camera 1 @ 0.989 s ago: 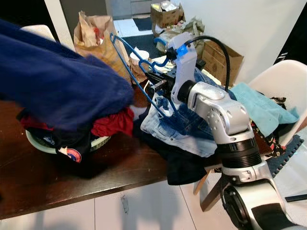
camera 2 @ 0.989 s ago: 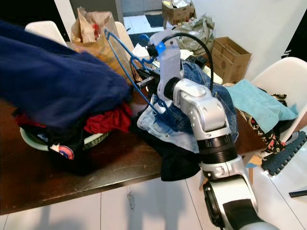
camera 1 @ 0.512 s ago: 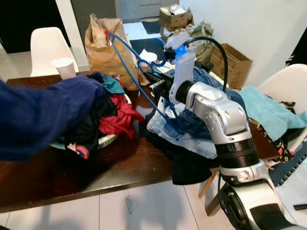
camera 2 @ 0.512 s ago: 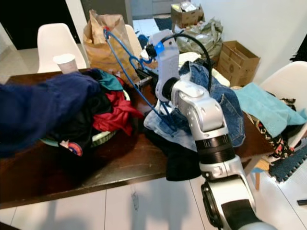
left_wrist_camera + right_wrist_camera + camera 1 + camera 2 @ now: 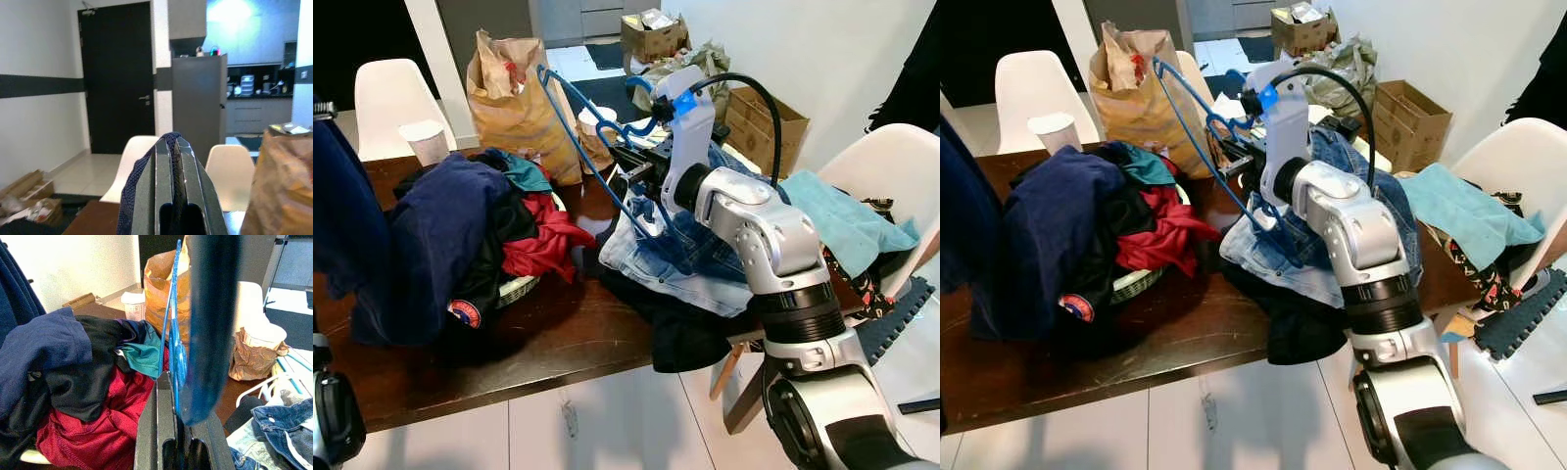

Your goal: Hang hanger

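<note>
A blue wire hanger (image 5: 590,147) stands tilted above the table, and my right gripper (image 5: 638,174) is shut on its upper part over the jeans (image 5: 690,250). The right wrist view has the hanger (image 5: 172,323) clamped between the black fingers (image 5: 159,416). My left gripper (image 5: 172,143) is shut on a fold of a navy garment (image 5: 134,196). That navy garment (image 5: 421,240) hangs from the far left edge and drapes over the clothes pile in the basket (image 5: 524,286).
The dark wooden table (image 5: 558,343) carries a brown paper bag (image 5: 514,98), a paper cup (image 5: 423,142) and a smaller crumpled bag (image 5: 597,132). White chairs (image 5: 382,93) stand behind and to the right, one under a teal towel (image 5: 842,215). Cardboard boxes (image 5: 759,122) lie beyond.
The navy garment, which covered much of the left of the view, has swung off to the left edge and uncovered the basket pile. The right gripper still holds the hanger in place.
</note>
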Tool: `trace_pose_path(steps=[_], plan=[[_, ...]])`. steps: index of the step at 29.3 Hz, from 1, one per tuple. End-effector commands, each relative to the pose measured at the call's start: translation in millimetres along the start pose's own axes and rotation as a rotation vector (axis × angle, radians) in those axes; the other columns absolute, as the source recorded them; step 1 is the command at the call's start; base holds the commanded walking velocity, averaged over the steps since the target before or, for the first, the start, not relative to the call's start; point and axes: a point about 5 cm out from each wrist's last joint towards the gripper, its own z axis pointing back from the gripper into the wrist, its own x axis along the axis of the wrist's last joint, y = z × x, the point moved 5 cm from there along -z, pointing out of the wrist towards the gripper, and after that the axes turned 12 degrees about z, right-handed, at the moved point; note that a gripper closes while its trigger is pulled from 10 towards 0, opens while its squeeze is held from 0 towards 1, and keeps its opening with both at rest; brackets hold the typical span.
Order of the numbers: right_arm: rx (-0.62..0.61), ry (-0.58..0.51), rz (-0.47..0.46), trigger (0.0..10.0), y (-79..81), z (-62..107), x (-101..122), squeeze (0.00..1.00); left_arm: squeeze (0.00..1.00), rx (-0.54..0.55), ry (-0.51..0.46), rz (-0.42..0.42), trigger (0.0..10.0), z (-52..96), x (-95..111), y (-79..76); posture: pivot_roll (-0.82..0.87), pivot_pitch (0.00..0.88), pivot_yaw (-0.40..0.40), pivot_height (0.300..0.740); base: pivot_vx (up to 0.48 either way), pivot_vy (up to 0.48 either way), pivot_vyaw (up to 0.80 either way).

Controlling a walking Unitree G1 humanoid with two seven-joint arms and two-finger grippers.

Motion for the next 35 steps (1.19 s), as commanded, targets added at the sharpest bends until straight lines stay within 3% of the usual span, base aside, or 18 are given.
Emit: trace_pose_path(steps=[1, 2, 5, 8, 9, 10, 11, 12, 13, 16, 19, 23, 25, 26, 29, 30, 33, 35], plan=[[-0.004, 0.003, -0.003, 10.0, -0.1, -0.3, -1, 0.00, 0.00, 0.037, 0.029, -0.096, 2.9, 1.0, -4, 21.6, -0.09, 0.067, 0.021, 0.740, 0.000, 0.000, 0.00], [-0.010, 0.006, -0.002, 10.0, -1.1, -0.3, -2, 0.00, 0.00, 0.038, 0.069, -0.149, 4.2, 1.2, -14, 29.4, -0.09, 0.069, 0.018, 0.740, 0.000, 0.000, 0.00], [-0.018, 0.008, 0.000, 10.0, -3.2, 0.0, -2, 0.00, 0.00, 0.054, 0.106, -0.228, 4.7, -0.8, -19, 44.5, -0.10, 0.071, 0.021, 0.740, 0.000, 0.000, 0.00], [-0.018, 0.008, 0.000, 10.0, -3.2, 0.0, -2, 0.00, 0.00, 0.054, 0.106, -0.228, 4.7, -0.8, -19, 44.5, -0.10, 0.071, 0.021, 0.740, 0.000, 0.000, 0.00], [-0.023, 0.007, 0.000, 10.0, -4.8, 0.7, -2, 0.00, 0.00, 0.101, 0.100, -0.269, 4.8, -4.9, -11, 60.6, -0.10, 0.071, 0.024, 0.740, 0.000, 0.000, 0.00], [-0.023, 0.007, 0.000, 10.0, -4.8, 0.7, -2, 0.00, 0.00, 0.101, 0.100, -0.269, 4.8, -4.9, -11, 60.6, -0.10, 0.071, 0.024, 0.740, 0.000, 0.000, 0.00], [-0.028, 0.007, 0.001, 10.0, -6.2, 1.5, -1, 0.00, 0.00, 0.171, 0.082, -0.297, 5.7, -8.8, 3, 80.7, -0.10, 0.074, 0.028, 0.740, 0.000, 0.000, 0.00], [-0.028, 0.007, 0.001, 10.0, -6.2, 1.5, -1, 0.00, 0.00, 0.171, 0.082, -0.297, 5.7, -8.8, 3, 80.7, -0.10, 0.074, 0.028, 0.740, 0.000, 0.000, 0.00], [-0.033, 0.008, 0.000, 10.0, -7.4, 2.4, -1, 0.00, 0.00, 0.259, 0.067, -0.323, 8.9, -9.7, 19, 104.0, -0.10, 0.075, 0.029, 0.740, 0.000, 0.000, 0.00], [-0.039, 0.009, -0.003, 10.0, -8.4, 3.2, -2, 0.00, 0.00, 0.330, 0.059, -0.297, 10.0, -7.2, 32, 125.0, -0.09, 0.079, 0.030, 0.740, 0.000, 0.000, 0.00], [-0.039, 0.009, -0.005, 10.0, -8.1, 2.7, -2, 0.00, 0.00, 0.301, 0.063, -0.279, 10.0, -7.2, 30, 121.1, -0.09, 0.079, 0.027, 0.740, 0.000, 0.000, 0.00], [-0.037, 0.007, -0.005, 10.0, -6.9, 1.6, -1, 0.00, 0.00, 0.216, 0.063, -0.264, 10.0, -9.0, 23, 104.9, -0.09, 0.080, 0.024, 0.740, 0.000, 0.000, 0.00], [-0.035, 0.004, -0.004, 10.0, -6.9, 0.7, 0, 0.00, 0.00, 0.080, 0.060, -0.206, 10.0, -11.8, 14, 72.7, -0.09, 0.080, 0.021, 0.740, 0.000, 0.000, 0.00], [-0.035, 0.004, -0.004, 10.0, -6.9, 0.7, 0, 0.00, 0.00, 0.080, 0.060, -0.206, 10.0, -11.8, 14, 72.7, -0.09, 0.080, 0.021, 0.740, 0.000, 0.000, 0.00], [-0.035, 0.003, -0.002, 10.0, -8.1, 0.7, 1, 0.00, 0.00, -0.080, 0.053, -0.168, 10.0, -14.3, 9, 35.4, -0.09, 0.079, 0.023, 0.740, 0.000, 0.000, 0.00], [-0.035, 0.003, -0.002, 10.0, -8.1, 0.7, 1, 0.00, 0.00, -0.080, 0.053, -0.168, 10.0, -14.3, 9, 35.4, -0.09, 0.079, 0.023, 0.740, 0.000, 0.000, 0.00], [-0.042, 0.003, -0.004, 10.0, -9.5, 2.4, 0, 0.00, 0.00, -0.352, 0.025, -0.100, 10.0, -15.0, 14, -34.0, -0.09, 0.079, 0.027, 0.740, 0.000, 0.000, 0.00], [-0.043, 0.003, -0.005, 10.0, -9.7, 2.7, -1, 0.00, 0.00, -0.414, 0.020, -0.086, 10.0, -13.3, 15, -48.8, -0.09, 0.079, 0.027, 0.740, 0.000, 0.000, 0.00]])
